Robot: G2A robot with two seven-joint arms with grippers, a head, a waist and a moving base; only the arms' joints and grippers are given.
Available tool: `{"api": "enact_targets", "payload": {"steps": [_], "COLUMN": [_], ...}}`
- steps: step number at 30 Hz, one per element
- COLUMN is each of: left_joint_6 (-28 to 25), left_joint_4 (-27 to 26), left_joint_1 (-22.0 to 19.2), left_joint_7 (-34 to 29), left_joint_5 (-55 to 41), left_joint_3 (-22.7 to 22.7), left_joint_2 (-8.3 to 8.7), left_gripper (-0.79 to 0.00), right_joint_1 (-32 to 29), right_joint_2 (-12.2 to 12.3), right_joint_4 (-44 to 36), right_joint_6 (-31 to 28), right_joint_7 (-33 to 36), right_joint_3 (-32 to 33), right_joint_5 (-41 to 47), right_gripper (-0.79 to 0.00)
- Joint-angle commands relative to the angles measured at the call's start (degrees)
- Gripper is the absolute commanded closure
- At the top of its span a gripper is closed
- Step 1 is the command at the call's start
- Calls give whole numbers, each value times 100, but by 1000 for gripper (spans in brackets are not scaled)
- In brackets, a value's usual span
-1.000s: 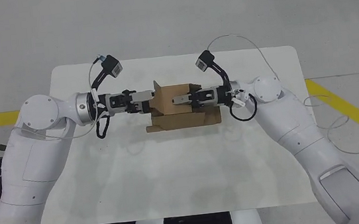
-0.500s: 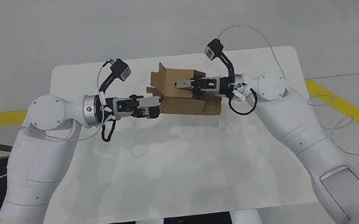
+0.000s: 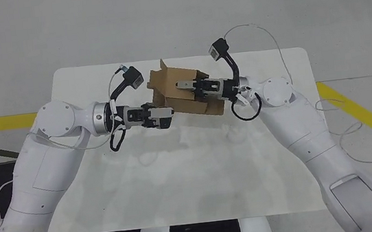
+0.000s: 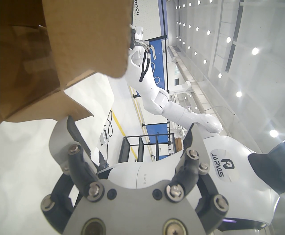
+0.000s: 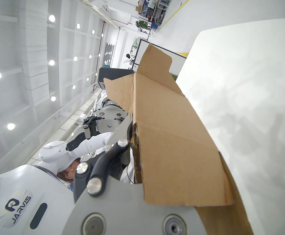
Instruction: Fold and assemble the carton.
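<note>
Tabletop (image 3: 111,187) of plain white is seen in the foreground. Just beyond, the left gripper (image 3: 164,116) is spread wide and empty, one fingertip (image 4: 59,138) set just beneath a flap corner of the brown carton (image 3: 177,102). The carton, part-folded with flaps loose, is held tilted over the tabletop's far half, its upper wall pinched tight by the right gripper (image 3: 182,85), farthest back.

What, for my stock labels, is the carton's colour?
The carton is plain brown, clearest in the right wrist view.
</note>
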Motion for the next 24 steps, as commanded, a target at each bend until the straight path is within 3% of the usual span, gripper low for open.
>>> {"api": "enact_targets", "payload": {"steps": [1,24], "left_joint_6": [-19,-50], "left_joint_4": [21,90], "left_joint_1": [-8,-17], "left_joint_7": [8,42], "left_joint_5": [15,6], "left_joint_3": [10,-65], "left_joint_2": [-3,-3], "left_gripper": [-785,-785], "right_joint_1": [-18,-97], "right_joint_2": [-18,-154], "right_joint_4": [-29,19], "right_joint_6": [-2,8], "right_joint_7": [33,269], "right_joint_3": [-28,-164], "right_joint_5": [51,246], "right_gripper": [0,0]}}
